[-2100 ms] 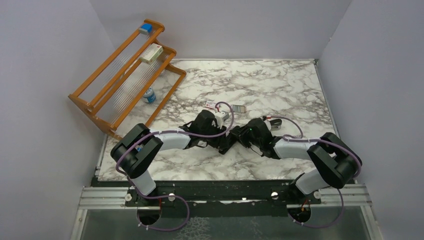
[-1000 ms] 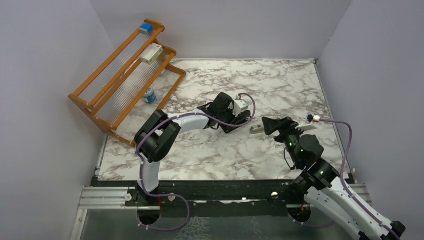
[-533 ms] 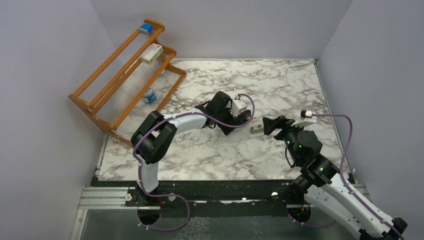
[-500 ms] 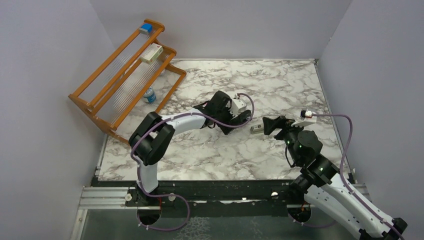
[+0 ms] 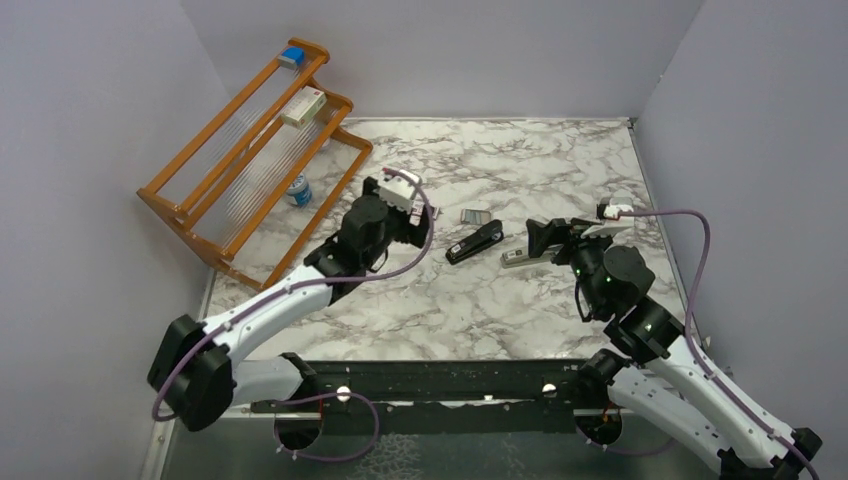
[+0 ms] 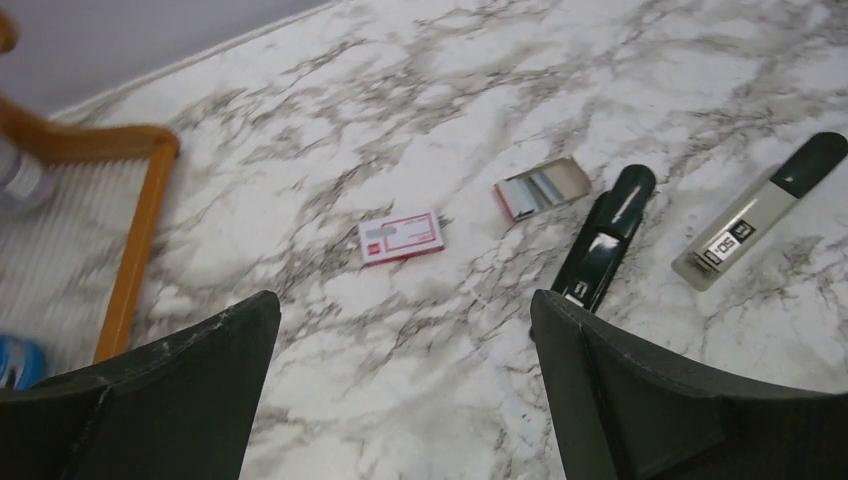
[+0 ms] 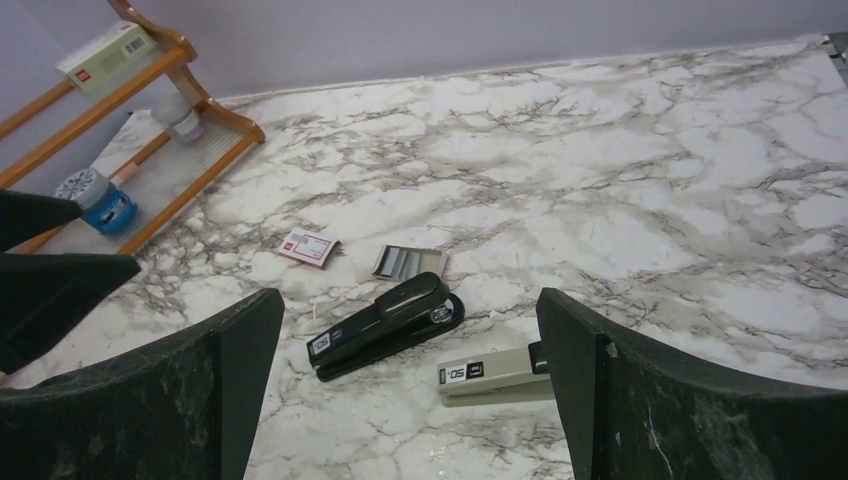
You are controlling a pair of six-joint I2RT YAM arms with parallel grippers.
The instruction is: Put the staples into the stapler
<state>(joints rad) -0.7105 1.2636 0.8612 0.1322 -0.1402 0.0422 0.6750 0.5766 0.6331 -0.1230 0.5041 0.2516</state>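
The left gripper [image 6: 400, 400] and the right gripper [image 7: 410, 400] are both spread wide, holding nothing. The stapler [image 7: 385, 325] lies on the table [image 5: 560, 160], seemingly closed, between the staples [image 7: 410, 262] and a grey tool [image 7: 490, 375].

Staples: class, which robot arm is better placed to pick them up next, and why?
Probably left: the open left gripper hovers nearest the staples tray; the black stapler and grey tool lie between that tray and the right gripper.

Glossy black plastic stapler [image 7: 385, 325]; matt grey tool [image 7: 490, 375] beside it; smooth marble-patterned table [image 7: 650, 220]; varnished wooden rack [image 5: 352, 143] at ten o'clock.
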